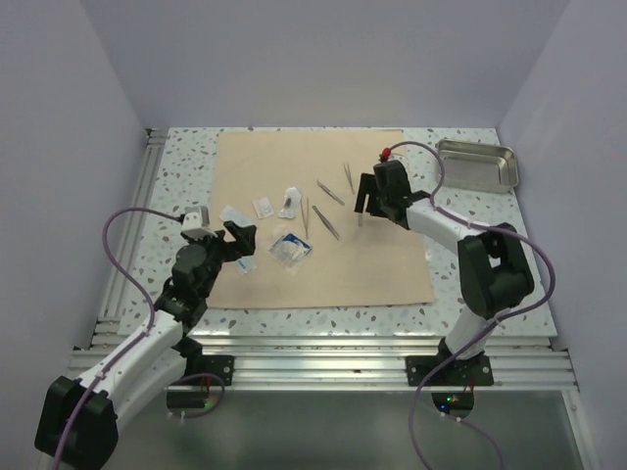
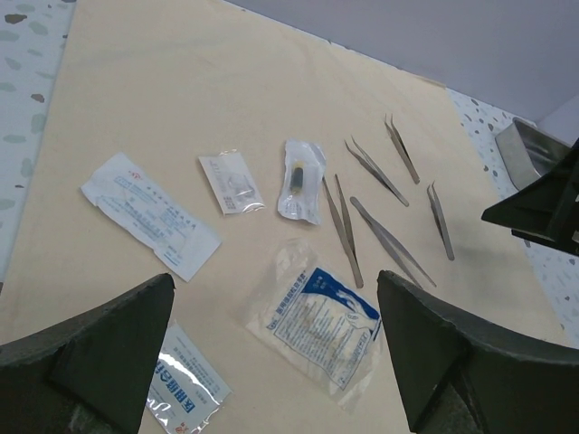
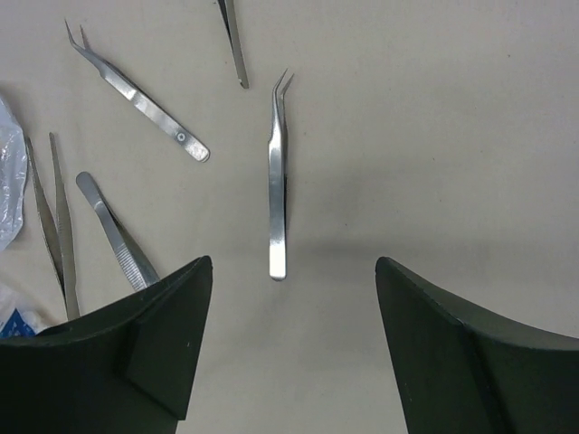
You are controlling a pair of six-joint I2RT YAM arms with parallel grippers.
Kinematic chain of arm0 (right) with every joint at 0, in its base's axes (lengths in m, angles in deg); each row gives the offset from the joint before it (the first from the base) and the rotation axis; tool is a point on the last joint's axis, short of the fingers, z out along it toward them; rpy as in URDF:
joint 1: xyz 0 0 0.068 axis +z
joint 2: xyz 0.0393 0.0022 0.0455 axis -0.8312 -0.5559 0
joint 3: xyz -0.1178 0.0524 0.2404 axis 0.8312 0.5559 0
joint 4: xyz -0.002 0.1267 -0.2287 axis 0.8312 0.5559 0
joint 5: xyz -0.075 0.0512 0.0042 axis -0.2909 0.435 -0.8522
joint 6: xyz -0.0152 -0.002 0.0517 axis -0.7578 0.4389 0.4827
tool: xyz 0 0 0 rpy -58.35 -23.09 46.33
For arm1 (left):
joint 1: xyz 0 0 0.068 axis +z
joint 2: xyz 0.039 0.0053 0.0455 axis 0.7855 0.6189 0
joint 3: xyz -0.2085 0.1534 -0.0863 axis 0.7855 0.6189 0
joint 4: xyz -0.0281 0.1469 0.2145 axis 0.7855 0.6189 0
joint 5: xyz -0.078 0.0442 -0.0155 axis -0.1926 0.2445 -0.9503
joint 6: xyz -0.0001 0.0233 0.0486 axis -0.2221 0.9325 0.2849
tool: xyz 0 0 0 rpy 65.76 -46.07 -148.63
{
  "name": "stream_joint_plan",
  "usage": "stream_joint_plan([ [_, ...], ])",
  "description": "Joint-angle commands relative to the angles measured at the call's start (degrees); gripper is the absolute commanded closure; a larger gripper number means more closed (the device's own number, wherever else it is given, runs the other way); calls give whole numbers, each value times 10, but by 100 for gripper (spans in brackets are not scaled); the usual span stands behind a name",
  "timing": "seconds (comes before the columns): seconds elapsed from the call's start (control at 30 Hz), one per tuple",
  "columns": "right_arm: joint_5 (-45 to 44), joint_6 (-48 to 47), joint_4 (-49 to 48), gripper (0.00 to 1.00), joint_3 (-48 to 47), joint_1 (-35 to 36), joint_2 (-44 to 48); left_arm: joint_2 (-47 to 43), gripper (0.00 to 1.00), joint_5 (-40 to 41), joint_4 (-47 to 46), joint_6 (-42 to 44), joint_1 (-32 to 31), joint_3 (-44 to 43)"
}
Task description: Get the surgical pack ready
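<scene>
L hand [image 1: 241, 247] hangs over the near-left part of the wrap sheet [image 1: 392, 264], jaws wide apart, nothing btwn them. Sheet lies flat on the speckled bench [image 1: 176, 176].

At sheet's near-left, right under L hand, is a blue-printed sachet [image 2: 185, 380], partly hidden by one finger. Beside it, toward sheet centre, is a bigger clear pouch [image 2: 317, 312] w/ blue print.

A bit farther up the sheet there's a row of three, none touching:
- long white sachet [image 2: 149, 215], nearest sheet's left edge
- small clear sachet [image 2: 232, 181]
- sachet w/ dark item [image 2: 302, 180]

Abt sheet centre, steel tools lie flat: long tweezers [image 2: 344, 231] and serrated tweezers [image 2: 391, 240] side by side. Beyond them are angled-tip tweezers [image 2: 375, 170] and far tweezers [image 2: 401, 149].

R hand [image 1: 364, 204] is over sheet's right-centre, jaws spread wide, holding nothing. Wrist cam shows curved-tip tweezers [image 3: 278, 181] on the sheet below the gap, fingers on either side and clear of it.

Steel tray [image 1: 477, 164] is off the sheet, on the bench just past sheet's far-right corner, well apart from the tools.
</scene>
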Motion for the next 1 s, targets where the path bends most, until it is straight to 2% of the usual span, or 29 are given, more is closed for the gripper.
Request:
stream_joint_plan([
  [0.0,-4,-23,43,24,-58,8,-35,1,3,6,-36,17,-3,5],
  [0.27,-31,-35,86,36,-146,14,-122,1,4,-6,-59,25,-3,26],
  [0.47,-58,-44,108,37,-190,26,-172,8,4,-18,-66,25,-3,26],
  [0.97,-89,-57,164,66,-281,34,-265,16,4,-30,-68,25,-3,22],
])
